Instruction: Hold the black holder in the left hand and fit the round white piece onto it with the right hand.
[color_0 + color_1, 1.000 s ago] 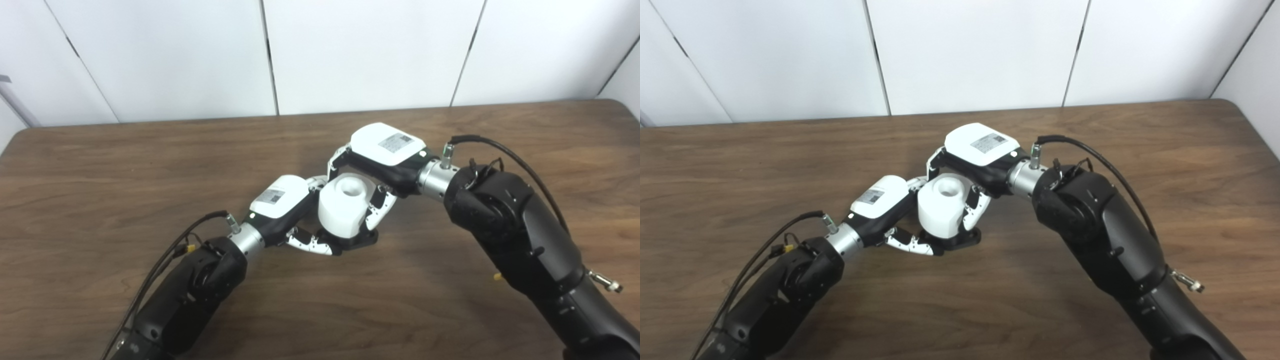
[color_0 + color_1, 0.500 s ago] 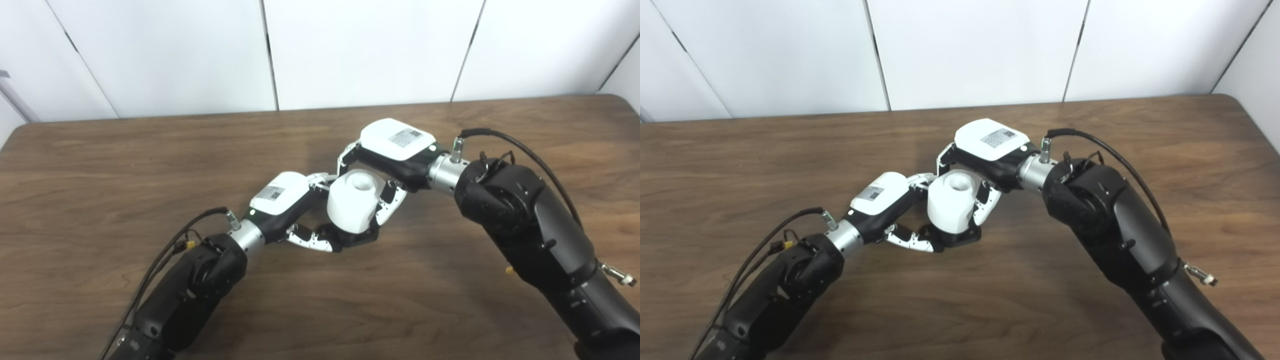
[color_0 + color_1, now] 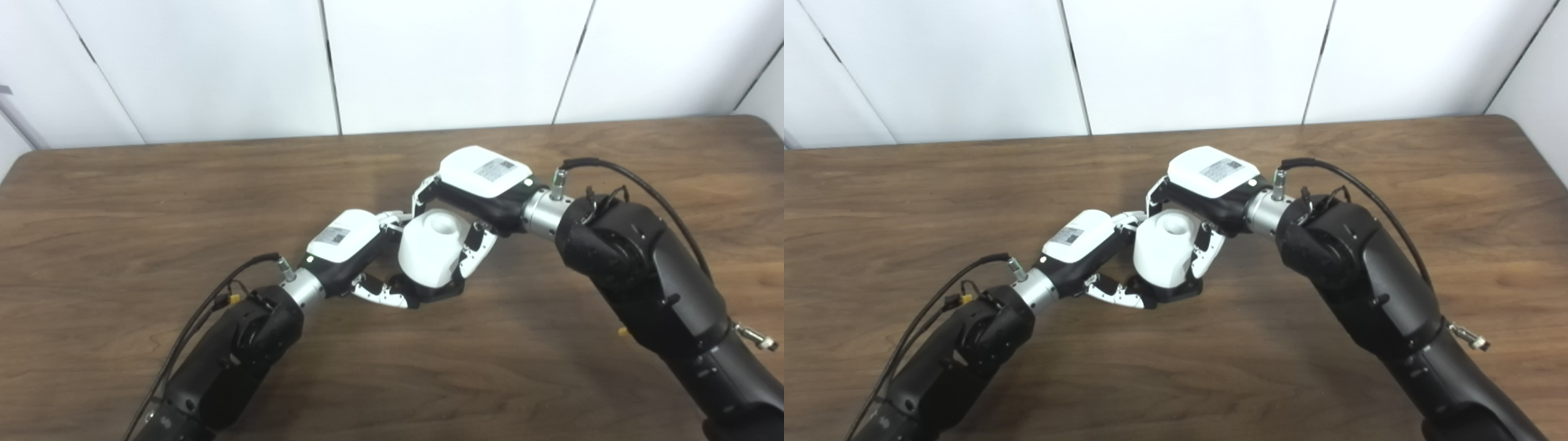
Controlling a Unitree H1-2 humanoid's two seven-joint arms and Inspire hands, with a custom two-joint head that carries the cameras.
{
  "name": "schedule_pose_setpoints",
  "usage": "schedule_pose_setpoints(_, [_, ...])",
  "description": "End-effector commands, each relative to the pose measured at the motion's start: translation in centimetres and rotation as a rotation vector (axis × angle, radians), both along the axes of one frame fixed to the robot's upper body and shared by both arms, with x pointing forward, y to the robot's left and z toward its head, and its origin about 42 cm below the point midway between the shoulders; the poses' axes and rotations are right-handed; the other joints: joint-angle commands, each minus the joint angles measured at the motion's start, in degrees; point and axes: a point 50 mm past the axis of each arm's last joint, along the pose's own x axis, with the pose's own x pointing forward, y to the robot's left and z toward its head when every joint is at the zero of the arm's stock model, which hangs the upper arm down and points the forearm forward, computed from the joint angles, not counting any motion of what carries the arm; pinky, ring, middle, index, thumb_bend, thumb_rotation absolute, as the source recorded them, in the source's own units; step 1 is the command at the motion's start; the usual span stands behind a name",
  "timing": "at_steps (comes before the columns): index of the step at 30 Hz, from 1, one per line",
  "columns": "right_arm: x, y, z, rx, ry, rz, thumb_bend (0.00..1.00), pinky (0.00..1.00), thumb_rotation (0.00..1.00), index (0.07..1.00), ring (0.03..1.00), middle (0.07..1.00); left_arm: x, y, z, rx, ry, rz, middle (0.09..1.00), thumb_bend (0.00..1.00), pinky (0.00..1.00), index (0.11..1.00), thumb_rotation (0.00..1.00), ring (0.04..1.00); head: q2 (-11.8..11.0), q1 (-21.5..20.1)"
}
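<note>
The round white piece [image 3: 429,248] stands upright on the black holder [image 3: 438,293], near the middle of the wooden table [image 3: 122,202]. It has a hollow in its top. My left hand [image 3: 349,242] is shut on the black holder from the left, its fingers [image 3: 383,297] curled under the holder's front. My right hand [image 3: 481,184] reaches over from the right and is shut on the white piece, fingers [image 3: 474,254] on its right side. Most of the holder is hidden under the white piece. The same scene shows in the right eye view, with the white piece [image 3: 1162,248] between both hands.
The table's back edge [image 3: 392,131] meets a white panelled wall. A black cable [image 3: 637,196] loops above my right wrist. Another cable [image 3: 208,306] runs along my left forearm.
The whole picture shifted between one second ago and now. Both hands with the white piece and holder have kept their grips; in the last half second the piece moved very slightly left.
</note>
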Motion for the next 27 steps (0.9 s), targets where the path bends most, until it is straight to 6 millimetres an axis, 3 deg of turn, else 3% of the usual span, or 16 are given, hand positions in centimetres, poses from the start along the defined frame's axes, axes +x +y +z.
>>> schedule_pose_setpoints(1, [0.1,0.5,0.9,0.004,-0.035,0.031,0.52,0.62,0.14,0.482,0.745,0.714,-1.2,0.4,-2.9,0.092,0.135,-0.005,0.885,0.52,0.73,0.484,0.07,0.904,0.06,0.03])
schedule_pose_setpoints(13, [0.2,1.5,-0.6,-0.037,-0.010,0.061,0.52,0.60,0.14,0.482,0.752,0.718,-1.2,0.3,-2.8,0.089,0.138,-0.008,0.883,0.52,0.73,0.484,0.07,0.903,0.01,0.33])
schedule_pose_setpoints(27, [0.3,0.7,-0.9,-0.051,-0.012,0.050,0.52,0.60,0.14,0.483,0.752,0.721,-1.2,0.9,-2.8,0.093,0.129,-0.011,0.884,0.52,0.73,0.483,0.07,0.892,-0.13,0.16])
